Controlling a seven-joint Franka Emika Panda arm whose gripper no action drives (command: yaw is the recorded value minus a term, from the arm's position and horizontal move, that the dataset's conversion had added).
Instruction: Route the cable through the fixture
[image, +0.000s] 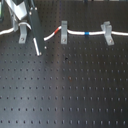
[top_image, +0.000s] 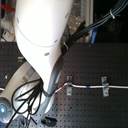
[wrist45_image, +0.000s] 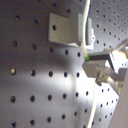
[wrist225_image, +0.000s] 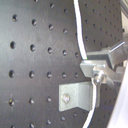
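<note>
One gripper (image: 39, 49) low over the perforated board (image: 70, 90), fingers pinched on the white cable (image: 75, 32) beside the leftmost fixture (image: 23, 33), two more fixtures along it

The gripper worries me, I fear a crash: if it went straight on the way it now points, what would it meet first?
Probably the black perforated board: in the first exterior view the gripper points down just above it, beside the cable. Depth is unclear.
</note>
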